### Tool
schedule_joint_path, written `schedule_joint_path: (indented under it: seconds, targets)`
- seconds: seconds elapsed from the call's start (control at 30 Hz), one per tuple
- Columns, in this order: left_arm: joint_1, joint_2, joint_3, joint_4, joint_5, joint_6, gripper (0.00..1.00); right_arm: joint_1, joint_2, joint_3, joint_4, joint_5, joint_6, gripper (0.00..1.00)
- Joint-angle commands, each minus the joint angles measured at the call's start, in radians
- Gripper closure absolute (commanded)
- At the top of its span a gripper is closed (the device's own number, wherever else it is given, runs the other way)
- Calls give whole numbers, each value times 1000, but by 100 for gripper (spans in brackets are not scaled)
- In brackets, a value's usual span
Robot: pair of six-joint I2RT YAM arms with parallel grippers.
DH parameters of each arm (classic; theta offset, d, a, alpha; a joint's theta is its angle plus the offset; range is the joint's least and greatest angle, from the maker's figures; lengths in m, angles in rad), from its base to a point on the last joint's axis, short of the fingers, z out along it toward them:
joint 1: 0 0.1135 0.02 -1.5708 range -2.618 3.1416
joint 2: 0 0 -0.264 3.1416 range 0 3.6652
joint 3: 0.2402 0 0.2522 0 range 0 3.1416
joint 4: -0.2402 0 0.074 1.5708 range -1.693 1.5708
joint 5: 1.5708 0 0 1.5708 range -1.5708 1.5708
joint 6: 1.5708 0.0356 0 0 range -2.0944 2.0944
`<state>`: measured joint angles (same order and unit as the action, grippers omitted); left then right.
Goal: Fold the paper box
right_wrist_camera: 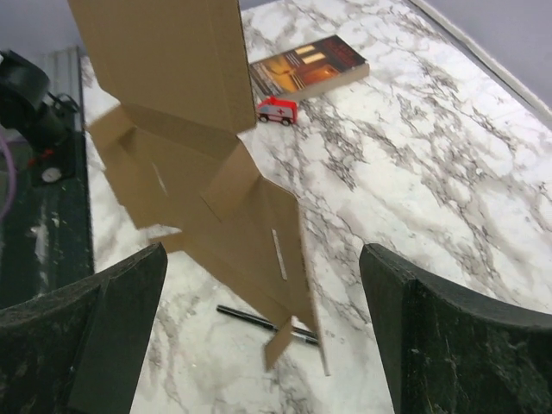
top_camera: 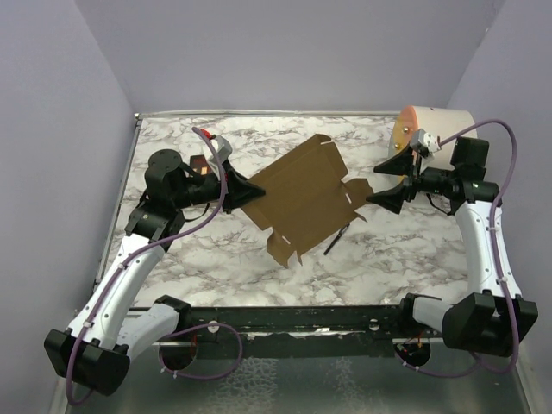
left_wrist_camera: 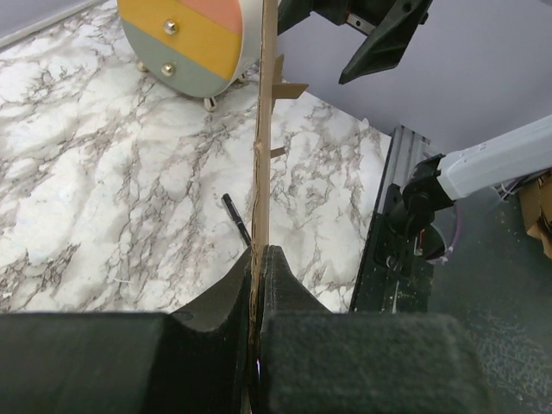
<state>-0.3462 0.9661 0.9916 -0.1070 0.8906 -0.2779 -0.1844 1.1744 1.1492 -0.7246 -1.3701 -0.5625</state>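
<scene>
On the left side of the white marble-patterned table (top_camera: 216,259), the left arm reaches inward. Its left gripper (top_camera: 246,188) is pressed together on the left corner of the paper box (top_camera: 306,198). The left wrist view shows the cardboard edge-on, pinched between the two dark fingers (left_wrist_camera: 289,289).

Just behind that arm lies a dark book (right_wrist_camera: 309,66) with an orange cover picture. A small red and white toy ambulance (right_wrist_camera: 278,110) sits just beside it.

At the centre, the paper box is a flat, unfolded brown cardboard sheet with flaps and tabs, turned like a diamond in the overhead view. It appears to be held up off the marble at a tilt, though whether its low edge touches the table is hard to tell.

A black pen (top_camera: 336,239) lies on the table near the sheet's lower right edge.

Farther right, the right gripper (top_camera: 373,185) is spread wide, its fingers pointing at the sheet's right edge and gripping nothing. Behind it at the back right corner lies a large cream cylinder (top_camera: 435,129) on its side, its end face (left_wrist_camera: 185,39) banded in pink, yellow and grey-green.
</scene>
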Motion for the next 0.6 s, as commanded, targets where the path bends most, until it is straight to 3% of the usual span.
schedule_joint_path:
  seconds: [0.0, 0.2, 0.57]
  targets:
    - [6, -10, 46, -28, -20, 12, 100, -4, 24, -88, 81, 69, -209, 6]
    - [7, -16, 66, -49, -29, 19, 100, -3, 100, -73, 98, 81, -318, 8]
    - [7, -16, 62, 14, -12, -35, 100, -1, 164, -94, 66, 27, -324, 38]
